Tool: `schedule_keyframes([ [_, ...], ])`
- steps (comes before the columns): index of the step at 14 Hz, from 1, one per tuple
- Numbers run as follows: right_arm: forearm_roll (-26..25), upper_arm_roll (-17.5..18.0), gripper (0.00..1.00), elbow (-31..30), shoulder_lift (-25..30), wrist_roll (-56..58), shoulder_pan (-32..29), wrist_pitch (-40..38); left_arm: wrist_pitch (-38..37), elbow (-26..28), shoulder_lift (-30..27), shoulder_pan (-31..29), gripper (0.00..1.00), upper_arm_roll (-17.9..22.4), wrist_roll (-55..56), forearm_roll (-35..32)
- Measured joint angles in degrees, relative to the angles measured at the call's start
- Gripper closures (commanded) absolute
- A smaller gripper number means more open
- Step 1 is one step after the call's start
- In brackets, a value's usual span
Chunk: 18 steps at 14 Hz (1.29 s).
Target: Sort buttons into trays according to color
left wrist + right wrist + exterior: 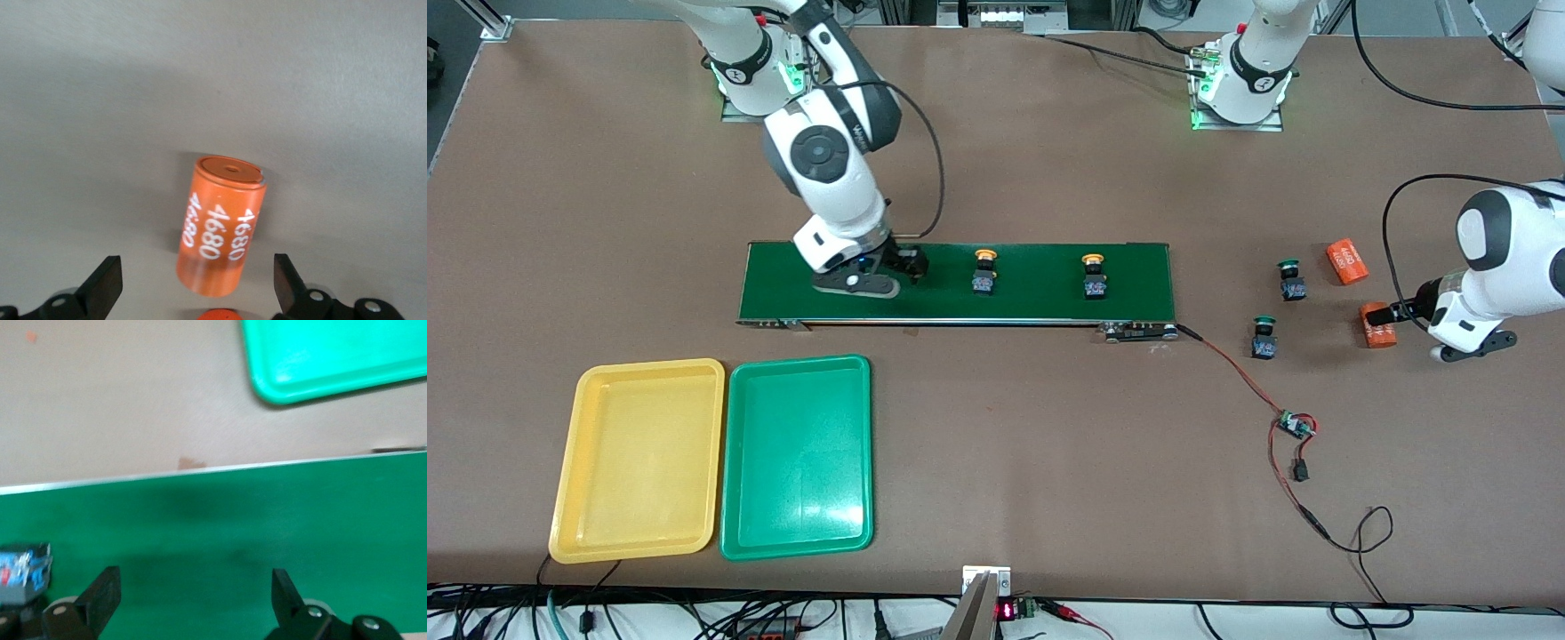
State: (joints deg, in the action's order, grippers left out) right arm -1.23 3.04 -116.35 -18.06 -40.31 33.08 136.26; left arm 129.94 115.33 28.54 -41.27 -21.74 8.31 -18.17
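Note:
Two yellow-capped buttons (985,271) (1094,276) stand on the dark-green conveyor belt (1032,298). Two green-capped buttons (1289,280) (1263,338) stand on the table past the belt's end, toward the left arm. The yellow tray (640,458) and green tray (796,453) lie side by side, nearer the front camera, both bare. My right gripper (910,263) (193,600) is open and empty, low over the belt; a button's blue body (23,573) shows at that view's edge. My left gripper (1387,314) (197,287) is open over an orange cylinder (1376,331).
A second orange "4680" cylinder (1347,260) (223,223) lies on the table by the green-capped buttons. Red and black wires with a small circuit board (1294,425) run from the belt's end toward the front camera. The green tray's corner (333,353) shows in the right wrist view.

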Motion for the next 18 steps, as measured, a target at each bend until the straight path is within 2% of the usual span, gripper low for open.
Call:
schedule_keyframes([
  [2, 0.0, 0.02, 0.0, 0.01, -0.86, 2.0, 1.75, 0.07, 0.0, 0.56, 0.47, 0.16, 0.0, -0.44, 0.0, 0.0],
  [3, 0.0, 0.01, 0.0, 0.04, -0.91, 2.58, 1.9, 0.08, 0.0, 0.76, 0.59, 0.2, 0.06, -0.57, -0.16, 0.0],
  [8, 0.11, -0.26, 0.0, 1.63, -0.9, 2.74, 1.72, 0.13, 2.15, 1.05, 1.36, 0.19, 0.08, -0.61, -4.33, -0.03],
  [12, 0.19, -0.19, 0.0, 5.02, -1.94, 0.06, 2.34, 0.06, 3.99, 1.07, 2.07, 0.19, 0.23, -0.6, -5.35, -3.57],
  [13, 0.19, -0.12, 0.0, 5.52, -2.65, -1.4, 2.63, 0.06, 4.21, 1.07, 2.25, 0.19, 0.29, -0.6, -5.35, -4.7],
  [14, 0.19, -0.11, 0.0, 5.81, -3.35, -2.78, 2.89, 0.06, 4.31, 1.07, 2.44, 0.19, 0.43, -0.6, -5.36, -5.53],
  [16, 0.19, -0.1, 0.0, 6.02, -4.75, -4.15, 3.37, 0.07, 4.34, 1.07, 2.76, 0.19, 0.87, -0.58, -5.41, -6.07],
  [17, 0.19, -0.1, 0.0, 6.07, -5.38, -4.85, 3.53, 0.08, 4.32, 1.08, 2.77, 0.19, 1.0, -0.58, -5.75, -6.24],
  [18, 0.19, -0.1, 0.0, 6.12, -5.81, -5.76, 3.64, 0.11, 4.23, 1.05, 2.7, 0.19, 1.0, -0.59, -6.92, -6.33],
])
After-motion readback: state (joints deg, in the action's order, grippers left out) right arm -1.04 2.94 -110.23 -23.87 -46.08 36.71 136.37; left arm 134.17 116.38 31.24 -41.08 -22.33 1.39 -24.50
